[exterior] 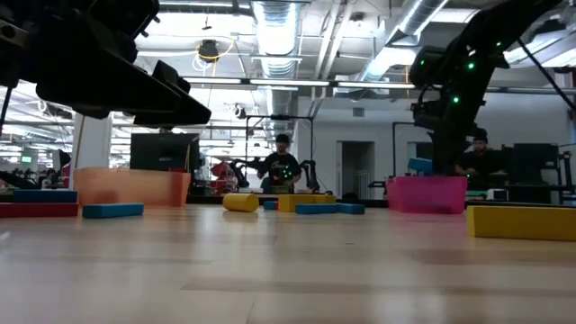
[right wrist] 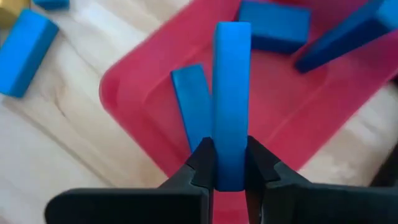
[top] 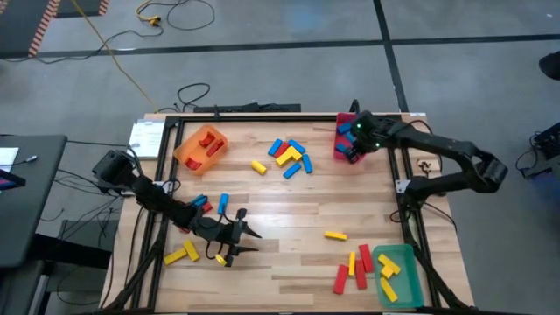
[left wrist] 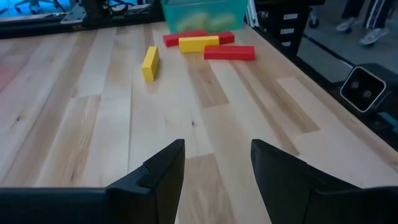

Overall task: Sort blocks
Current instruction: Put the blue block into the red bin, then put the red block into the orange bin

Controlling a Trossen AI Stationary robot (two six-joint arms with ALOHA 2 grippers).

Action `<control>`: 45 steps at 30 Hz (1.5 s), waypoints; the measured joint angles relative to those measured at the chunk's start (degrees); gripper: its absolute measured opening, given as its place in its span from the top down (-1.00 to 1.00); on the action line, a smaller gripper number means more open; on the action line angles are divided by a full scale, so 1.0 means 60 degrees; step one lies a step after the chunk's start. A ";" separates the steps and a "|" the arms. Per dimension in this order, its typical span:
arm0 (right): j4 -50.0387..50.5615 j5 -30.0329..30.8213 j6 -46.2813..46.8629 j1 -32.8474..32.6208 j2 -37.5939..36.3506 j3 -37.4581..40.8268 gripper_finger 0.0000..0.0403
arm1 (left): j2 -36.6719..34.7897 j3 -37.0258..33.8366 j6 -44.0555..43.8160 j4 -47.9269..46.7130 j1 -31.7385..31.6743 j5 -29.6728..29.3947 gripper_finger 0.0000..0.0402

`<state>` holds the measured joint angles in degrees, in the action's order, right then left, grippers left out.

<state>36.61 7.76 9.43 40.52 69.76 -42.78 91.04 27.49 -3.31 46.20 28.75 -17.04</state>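
A: How many bins, and what is in them?

B: Three on the worktop [top: 289,262]: an orange bin [top: 201,147] with red blocks inside, a red bin [right wrist: 143,93] with three blue blocks lying in it, and a green bin [top: 398,276] with yellow ones. Beside the green bin lie three red blocks [top: 354,267] and one yellow; a lone yellow block [top: 335,234] lies apart, its long axis running across the worktop.

A: And the right gripper [right wrist: 231,168]?

B: Over the red bin, its fingers clamped on a blue block [right wrist: 232,99] that points lengthwise straight out from them.

A: The left gripper [left wrist: 217,168]?

B: Low at the near left, fingers partly apart, holding nothing. A mixed cluster [top: 289,157] of blue and yellow blocks sits mid-worktop. I can read no writing anywhere.
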 joint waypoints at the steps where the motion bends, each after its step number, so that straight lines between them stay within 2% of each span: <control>1: 0.0017 -0.0127 0.0000 0.0030 0.0097 0.0000 0.72 | -0.0001 0.0000 -0.0051 0.0003 0.0000 0.0000 0.10; 8: 0.0107 -0.0329 -0.0046 -0.0109 0.0370 0.0000 0.56 | 0.0000 0.0000 -0.0174 0.0012 0.0000 0.0000 0.10; 21: 0.0077 -0.0326 -0.0076 -0.0132 0.0265 0.0000 -0.03 | 0.0000 0.0000 -0.0587 0.0011 0.0024 0.0000 0.10; 30: -0.0250 -0.0316 0.0130 -0.0744 -0.1127 0.0000 -0.05 | -0.0001 0.0000 -0.0671 0.0010 0.0025 -0.0002 0.10; 37: -0.0512 -0.0416 0.0904 -0.2297 -0.2439 0.0000 -0.03 | -0.0003 0.0000 -0.0671 0.0005 0.0025 -0.0004 0.10; 45: -0.0694 -0.0599 0.1393 -0.5562 -0.3101 0.0000 -0.03 | -0.0003 0.0000 -0.0643 -0.0045 0.0025 -0.0004 0.10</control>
<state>32.45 4.16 17.79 7.15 51.16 -42.78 91.02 27.49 -7.17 45.93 28.91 -17.06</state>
